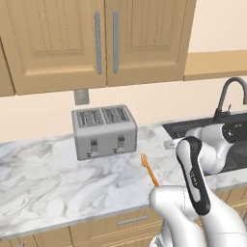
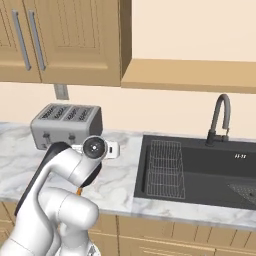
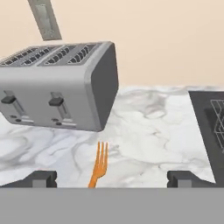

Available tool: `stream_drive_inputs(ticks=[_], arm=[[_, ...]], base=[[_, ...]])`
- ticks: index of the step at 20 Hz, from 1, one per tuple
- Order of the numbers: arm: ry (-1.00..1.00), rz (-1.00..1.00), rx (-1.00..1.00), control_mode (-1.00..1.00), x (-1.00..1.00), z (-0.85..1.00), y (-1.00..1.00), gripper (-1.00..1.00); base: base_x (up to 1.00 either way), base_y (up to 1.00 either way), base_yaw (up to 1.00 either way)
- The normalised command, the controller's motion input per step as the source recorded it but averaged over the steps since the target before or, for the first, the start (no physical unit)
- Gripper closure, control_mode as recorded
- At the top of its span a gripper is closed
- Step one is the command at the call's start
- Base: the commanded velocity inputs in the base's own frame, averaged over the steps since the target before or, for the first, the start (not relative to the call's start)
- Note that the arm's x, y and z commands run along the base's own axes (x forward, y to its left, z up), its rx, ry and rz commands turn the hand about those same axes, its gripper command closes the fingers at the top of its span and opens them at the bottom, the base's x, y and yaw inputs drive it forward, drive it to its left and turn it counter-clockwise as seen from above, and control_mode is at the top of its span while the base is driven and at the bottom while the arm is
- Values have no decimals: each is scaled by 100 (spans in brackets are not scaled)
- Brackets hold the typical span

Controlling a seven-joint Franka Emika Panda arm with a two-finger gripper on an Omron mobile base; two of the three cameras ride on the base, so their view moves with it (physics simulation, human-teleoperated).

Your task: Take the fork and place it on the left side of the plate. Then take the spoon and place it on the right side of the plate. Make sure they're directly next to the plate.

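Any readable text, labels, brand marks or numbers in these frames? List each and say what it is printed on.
No text here can be read.
A small white mark on the inner back wall of the sink is too small and blurred to read.
The toaster, its front showing levers and small knobs, carries no visible lettering.
The fork, marble counter, cabinet doors and wall outlet bear no writing.

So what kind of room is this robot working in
A kitchen, rendered rather than real by the look of it. A grey four-slot metal toaster stands on a white marbled stone counter, pale wooden wall cupboards hang above, and a dark sunken sink has a curved dark tap.
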Motion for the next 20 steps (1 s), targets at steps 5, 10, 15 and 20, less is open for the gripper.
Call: stream_drive_inputs(ticks=[5,10,15,20], arm=[[51,-16,-5,-100,0,-56,38,-100],[53,-13,-3,-100,20,-38,27,-100],[33,-2,-4,-100,24,-40,37,-100],[17,0,-5,-100,19,-40,39,-100]], base=[[0,0,0],[0,0,0],[0,0,0],[0,0,0]])
